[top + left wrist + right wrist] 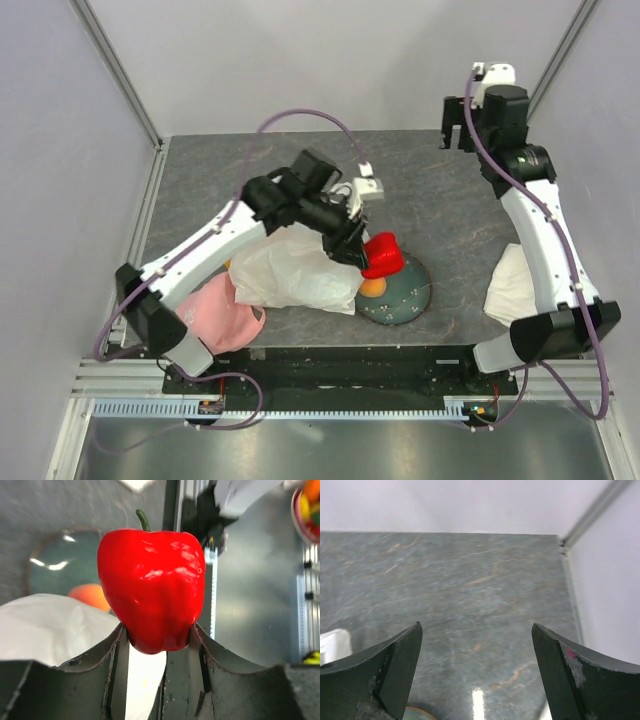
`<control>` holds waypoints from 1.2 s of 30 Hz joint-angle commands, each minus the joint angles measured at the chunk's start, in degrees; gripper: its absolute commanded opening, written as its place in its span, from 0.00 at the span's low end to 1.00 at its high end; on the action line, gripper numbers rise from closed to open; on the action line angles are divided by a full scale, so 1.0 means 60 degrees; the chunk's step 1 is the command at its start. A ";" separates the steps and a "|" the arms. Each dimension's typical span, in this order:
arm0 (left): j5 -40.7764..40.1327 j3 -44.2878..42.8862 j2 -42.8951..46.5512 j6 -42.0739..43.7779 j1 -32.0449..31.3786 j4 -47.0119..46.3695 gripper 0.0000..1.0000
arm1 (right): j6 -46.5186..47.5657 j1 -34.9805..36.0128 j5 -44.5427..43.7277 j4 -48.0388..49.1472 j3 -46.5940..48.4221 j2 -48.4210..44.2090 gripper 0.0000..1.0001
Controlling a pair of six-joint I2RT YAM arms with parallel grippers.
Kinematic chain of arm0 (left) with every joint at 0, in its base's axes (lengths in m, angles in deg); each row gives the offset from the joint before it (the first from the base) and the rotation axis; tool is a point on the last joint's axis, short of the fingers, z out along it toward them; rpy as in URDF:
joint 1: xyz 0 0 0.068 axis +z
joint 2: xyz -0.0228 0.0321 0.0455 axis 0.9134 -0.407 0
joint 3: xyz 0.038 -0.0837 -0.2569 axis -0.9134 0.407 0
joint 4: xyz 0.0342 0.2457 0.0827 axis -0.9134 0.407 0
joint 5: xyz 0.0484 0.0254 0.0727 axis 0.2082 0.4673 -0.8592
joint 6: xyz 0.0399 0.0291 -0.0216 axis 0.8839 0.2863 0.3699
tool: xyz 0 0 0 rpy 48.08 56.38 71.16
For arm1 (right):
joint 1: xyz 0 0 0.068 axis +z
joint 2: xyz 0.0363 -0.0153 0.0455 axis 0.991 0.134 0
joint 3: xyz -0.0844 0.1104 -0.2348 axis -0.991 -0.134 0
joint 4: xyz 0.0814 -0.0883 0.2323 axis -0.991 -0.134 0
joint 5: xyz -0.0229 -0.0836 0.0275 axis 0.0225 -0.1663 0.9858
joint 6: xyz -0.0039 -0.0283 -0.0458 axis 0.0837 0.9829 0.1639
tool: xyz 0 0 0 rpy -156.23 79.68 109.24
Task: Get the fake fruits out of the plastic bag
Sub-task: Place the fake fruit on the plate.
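My left arm (215,240) reaches over the plastic bag (295,270), my left gripper (355,245) clamped on the red pepper (382,255) above the green bowl (405,295), just right of the bag on the counter (440,200). My right arm (545,235) reaches toward the back at the far right, with the right gripper (455,130) spread wide.

Left gripper (159,630) pinching red pepper (151,587), stem pointing 12 o'clock; orange fruit (90,596) sitting at 9 o'clock, plastic bag (50,630) at 7 o'clock.
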 commanded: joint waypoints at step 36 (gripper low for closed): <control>-0.3576 -0.5742 -0.6968 0.8154 -0.1268 0.4280 0.02 | -0.0804 -0.1099 0.2842 0.0140 -0.2025 -0.2021 0.98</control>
